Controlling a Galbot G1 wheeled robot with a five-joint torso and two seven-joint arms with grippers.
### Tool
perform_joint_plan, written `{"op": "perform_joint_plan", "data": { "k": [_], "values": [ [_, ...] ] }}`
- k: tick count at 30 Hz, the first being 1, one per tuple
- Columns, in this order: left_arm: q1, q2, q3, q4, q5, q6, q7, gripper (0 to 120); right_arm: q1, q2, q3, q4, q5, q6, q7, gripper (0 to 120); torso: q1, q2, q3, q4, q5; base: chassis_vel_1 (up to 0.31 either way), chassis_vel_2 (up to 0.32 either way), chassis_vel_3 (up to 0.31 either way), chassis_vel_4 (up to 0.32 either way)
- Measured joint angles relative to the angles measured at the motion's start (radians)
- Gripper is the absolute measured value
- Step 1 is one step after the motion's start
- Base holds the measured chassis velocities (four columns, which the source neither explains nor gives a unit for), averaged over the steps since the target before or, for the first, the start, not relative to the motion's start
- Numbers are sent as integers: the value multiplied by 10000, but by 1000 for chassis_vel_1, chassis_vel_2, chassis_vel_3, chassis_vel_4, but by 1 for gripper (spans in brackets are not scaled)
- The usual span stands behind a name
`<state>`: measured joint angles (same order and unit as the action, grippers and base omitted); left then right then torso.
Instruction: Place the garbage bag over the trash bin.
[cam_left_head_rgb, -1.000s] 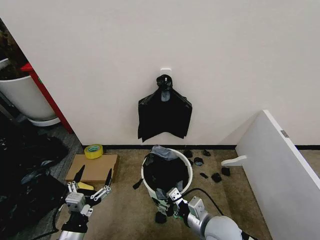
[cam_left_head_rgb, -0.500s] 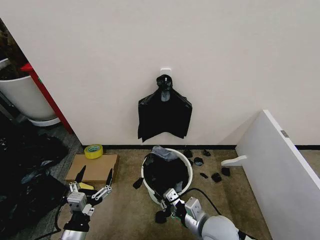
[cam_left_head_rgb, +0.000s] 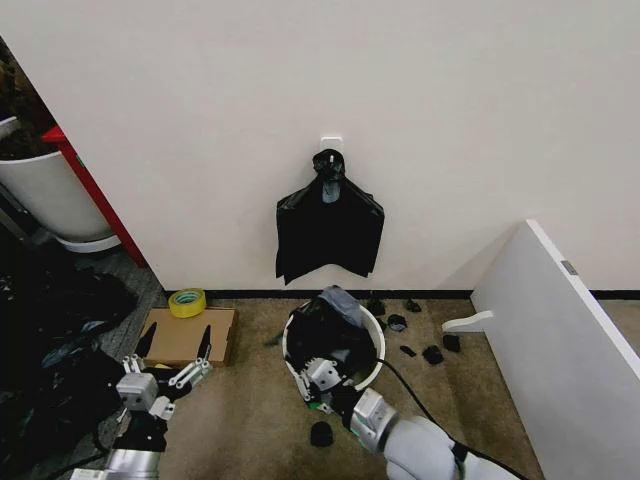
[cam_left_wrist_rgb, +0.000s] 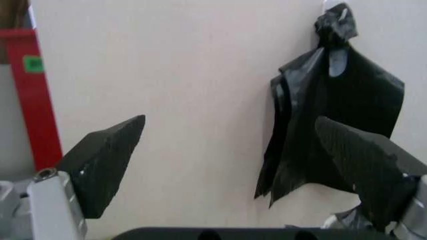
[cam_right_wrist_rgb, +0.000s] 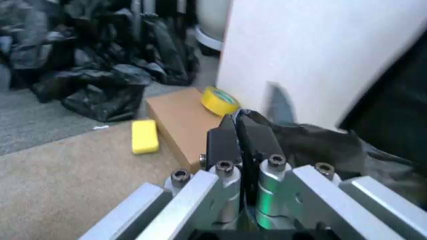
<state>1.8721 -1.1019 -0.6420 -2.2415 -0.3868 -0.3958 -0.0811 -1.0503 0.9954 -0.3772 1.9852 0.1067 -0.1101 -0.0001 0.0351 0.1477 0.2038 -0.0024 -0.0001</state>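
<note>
The right hand (cam_left_head_rgb: 318, 378) is seen at the near rim of the trash bin (cam_left_head_rgb: 372, 368), its two fingers pressed together on a fold of the garbage bag (cam_left_head_rgb: 330, 330). In the right wrist view the fingers (cam_right_wrist_rgb: 223, 142) are closed flat against each other with crinkled black film (cam_right_wrist_rgb: 313, 145) bunched just past their tips. The bag is gathered loosely in and over the mouth of the bin directly beyond this hand, with one glossy corner raised above the far rim. The bin stands on the carpet floor (cam_left_head_rgb: 250, 420) close to the wall (cam_left_head_rgb: 450, 120).

The left hand (cam_left_head_rgb: 175, 362) is held well apart from the right hand, out to its left, above the carpet; its fingers are spread wide and nothing is held between them. In the left wrist view its dark fingertips (cam_left_wrist_rgb: 107, 160) are parted, with a flat black bundle (cam_left_wrist_rgb: 333, 115) knotted at its top hanging on the wall seen between them.

Just beyond the left hand lies a cardboard box (cam_left_head_rgb: 185, 335), with a roll of yellow tape (cam_left_head_rgb: 187, 302) at its far edge. A heap of dark bags (cam_left_head_rgb: 50, 350) lies farther to the left of that hand. A yellow sponge (cam_right_wrist_rgb: 145, 136) is seen on the carpet beside the box in the right wrist view. Small black scraps (cam_left_head_rgb: 432, 353) are scattered on the carpet to the right of the bin, and a white board (cam_left_head_rgb: 560, 340) leans farther right.
</note>
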Motion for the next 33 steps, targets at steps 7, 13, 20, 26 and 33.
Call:
{"op": "perform_joint_plan", "data": {
  "k": [7,13,20,26,33],
  "values": [
    [-673,738,51,-180,-165,967,-278,100,-56,203,-246,-311,-609,389,-215,0,0,0,0,-2,-1,0,0,0,0],
    [-992,991,788,-70,226,1722,-345,100,-823,134,-13,-343,-1186,615,-283,0,0,0,0,-1,-1,0,0,0,0],
    [-1471,2254,2302,-61,763,2576,316,100,-1063,130,188,-532,-1354,789,-283,0,0,0,-1,-1,0,0,0,0,0],
    [-2824,3370,3034,336,83,4099,374,100,-1141,115,206,-498,-1414,787,-260,0,0,2,-1,-1,-1,0,0,0,0],
    [-4427,4220,3341,1193,-595,5048,201,100,-1064,36,40,-426,-1442,692,-255,0,1,1,0,-8,-2,0,0,0,0]
  ]
}}
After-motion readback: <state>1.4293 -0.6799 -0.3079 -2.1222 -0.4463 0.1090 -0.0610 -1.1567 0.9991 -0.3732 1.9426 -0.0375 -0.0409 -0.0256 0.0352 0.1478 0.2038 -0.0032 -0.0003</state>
